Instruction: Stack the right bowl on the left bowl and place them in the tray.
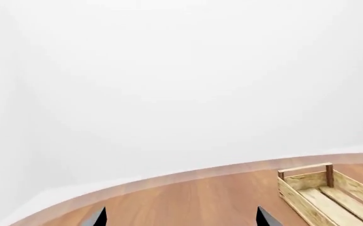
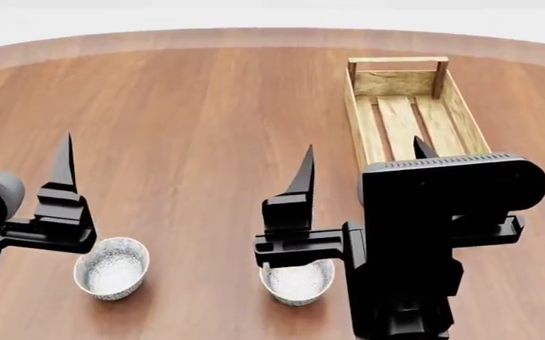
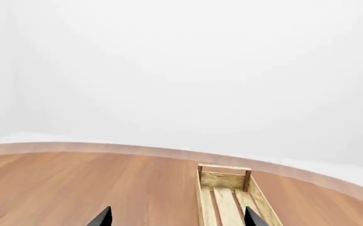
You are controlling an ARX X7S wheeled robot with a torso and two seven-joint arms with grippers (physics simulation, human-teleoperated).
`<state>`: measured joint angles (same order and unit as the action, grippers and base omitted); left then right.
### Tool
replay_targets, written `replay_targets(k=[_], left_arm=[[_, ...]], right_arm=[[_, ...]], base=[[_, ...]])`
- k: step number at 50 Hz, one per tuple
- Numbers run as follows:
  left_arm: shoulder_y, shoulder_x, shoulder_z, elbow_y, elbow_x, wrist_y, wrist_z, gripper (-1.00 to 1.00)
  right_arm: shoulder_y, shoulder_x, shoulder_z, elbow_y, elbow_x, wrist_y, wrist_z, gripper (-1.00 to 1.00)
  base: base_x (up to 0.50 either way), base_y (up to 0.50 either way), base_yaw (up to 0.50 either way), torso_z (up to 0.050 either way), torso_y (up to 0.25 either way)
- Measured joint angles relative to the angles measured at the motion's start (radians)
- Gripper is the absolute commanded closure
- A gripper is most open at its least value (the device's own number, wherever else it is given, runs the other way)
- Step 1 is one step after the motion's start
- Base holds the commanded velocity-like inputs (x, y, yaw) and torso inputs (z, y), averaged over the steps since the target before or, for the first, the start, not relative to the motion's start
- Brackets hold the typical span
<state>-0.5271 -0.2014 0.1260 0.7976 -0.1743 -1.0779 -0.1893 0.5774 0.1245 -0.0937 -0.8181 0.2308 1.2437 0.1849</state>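
Two small speckled grey bowls sit on the wooden table near me: the left bowl [image 2: 112, 268] and the right bowl [image 2: 298, 281], which is partly hidden by my right arm. The tray [image 2: 405, 113], a long light-wood crate, lies empty at the far right; it also shows in the left wrist view [image 1: 323, 193] and the right wrist view [image 3: 228, 200]. My left gripper [image 1: 181, 220] is open and empty, raised above the table beside the left bowl. My right gripper [image 2: 362, 161] is open and empty, raised above the right bowl, its fingers pointing towards the tray.
The round wooden table [image 2: 187, 106] has a curved far edge [image 2: 159, 37] with a white surround beyond. My right arm's black body [image 2: 424, 234] blocks the near right of the head view.
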Motion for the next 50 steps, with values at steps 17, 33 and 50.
replay_targets(k=[17, 33, 50], left_arm=[[-0.011, -0.005, 0.001, 0.008, -0.011, -0.011, -0.007, -1.00], [-0.008, -0.009, 0.002, 0.009, -0.021, -0.007, -0.014, -1.00], [-0.008, -0.013, -0.001, 0.007, -0.032, -0.001, -0.018, -1.00]], right_arm=[[0.007, 0.005, -0.002, -0.005, 0.021, 0.007, 0.008, -1.00], [0.002, 0.011, -0.005, 0.001, 0.036, -0.003, 0.016, -1.00], [0.004, 0.012, 0.000, 0.013, 0.058, -0.001, 0.021, -1.00]], base=[[0.50, 0.00, 0.00, 0.000, 0.001], [0.50, 0.00, 0.00, 0.000, 0.001], [0.16, 0.00, 0.00, 0.000, 0.001]])
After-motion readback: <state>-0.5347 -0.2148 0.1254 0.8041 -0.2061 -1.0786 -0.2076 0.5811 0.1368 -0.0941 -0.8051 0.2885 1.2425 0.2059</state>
